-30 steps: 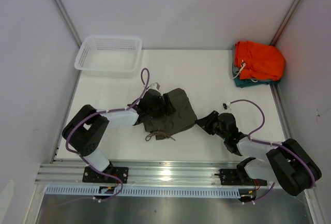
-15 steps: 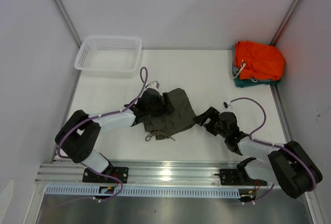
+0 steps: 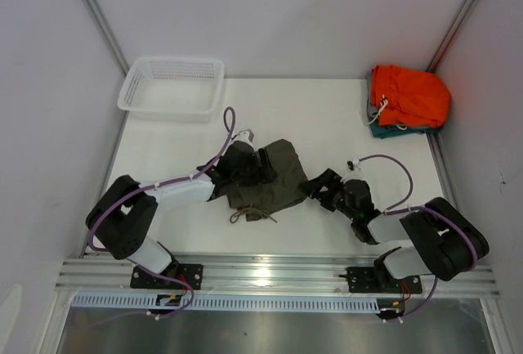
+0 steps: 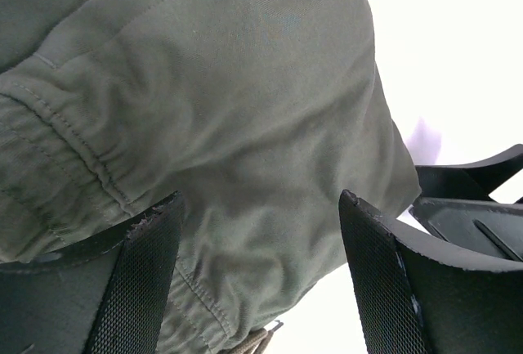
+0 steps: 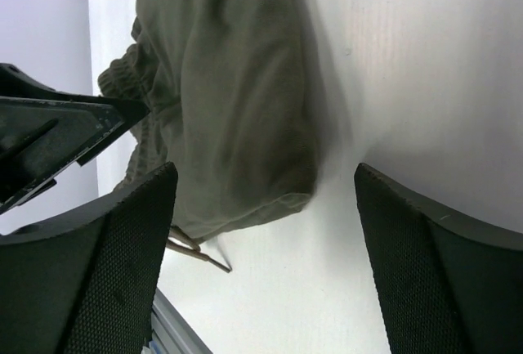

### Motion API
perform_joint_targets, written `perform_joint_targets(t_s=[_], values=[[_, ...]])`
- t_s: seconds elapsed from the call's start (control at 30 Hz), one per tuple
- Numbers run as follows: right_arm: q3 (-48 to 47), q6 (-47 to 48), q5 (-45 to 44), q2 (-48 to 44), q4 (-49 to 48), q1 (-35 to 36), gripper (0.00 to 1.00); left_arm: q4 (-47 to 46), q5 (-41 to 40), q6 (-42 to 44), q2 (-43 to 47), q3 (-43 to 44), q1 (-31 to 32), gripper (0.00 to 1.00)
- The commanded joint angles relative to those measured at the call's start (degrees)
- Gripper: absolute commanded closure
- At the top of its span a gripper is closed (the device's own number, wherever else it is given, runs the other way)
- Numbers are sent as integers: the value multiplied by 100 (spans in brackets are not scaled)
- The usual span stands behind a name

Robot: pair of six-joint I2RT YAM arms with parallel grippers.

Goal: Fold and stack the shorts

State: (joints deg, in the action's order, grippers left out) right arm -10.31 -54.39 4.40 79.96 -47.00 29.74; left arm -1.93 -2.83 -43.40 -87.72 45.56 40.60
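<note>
While pale walls (image 3: 278, 11) close it in on three sides, the white table (image 3: 343, 117) seen from above carries little. A white mesh basket (image 3: 173, 87) sits at its far left corner. Bright orange shorts (image 3: 409, 96) lie bunched over a teal garment (image 3: 377, 131) at the far right. An aluminium rail (image 3: 270, 272) runs along the near edge.

The olive shorts (image 3: 282, 181) lie crumpled near the table's middle, with their cord (image 3: 249, 215) trailing toward the rail. The left arm (image 3: 176, 189) stretches low from its base toward the centre. The left gripper (image 3: 263, 163) sits over the shorts' left part. The right arm (image 3: 384, 225) folds back on itself and reaches leftward, and the right gripper (image 3: 317, 185) is just beside the cloth's right edge.

Seen from the left wrist, olive fabric fills most of the picture, with a gathered elastic waistband at the lower left. Bare white table shows at the upper right. This gripper's two fingers (image 4: 135, 289) stand wide apart, with cloth spanning the gap, and nothing is pinched. Dark parts of the other gripper show at the right edge.

From the right wrist, the white table lies under the folded edge of the shorts, and the cord pokes out below it. These fingers (image 5: 106, 272) are also spread wide and hold nothing. The cloth's edge lies just beyond the gap, and the other gripper shows dark at the left.
</note>
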Motion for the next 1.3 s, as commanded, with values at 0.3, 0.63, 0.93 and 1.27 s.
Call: perform_joint_targets(t_s=[0.3, 0.63, 0.93, 1.27], values=[[354, 271, 165, 1047, -1985, 15, 0, 35, 2, 86, 519, -284, 238, 21], [407, 78, 412, 2681, -3754, 41, 0, 974, -314, 51, 1328, -504, 414, 21], [65, -168, 306, 2955, -3117, 287, 0, 1090, -561, 68, 1206, -715, 422, 21], [-331, -274, 43, 1664, -426, 463, 43, 844, -552, 50, 1090, -935, 449, 21]])
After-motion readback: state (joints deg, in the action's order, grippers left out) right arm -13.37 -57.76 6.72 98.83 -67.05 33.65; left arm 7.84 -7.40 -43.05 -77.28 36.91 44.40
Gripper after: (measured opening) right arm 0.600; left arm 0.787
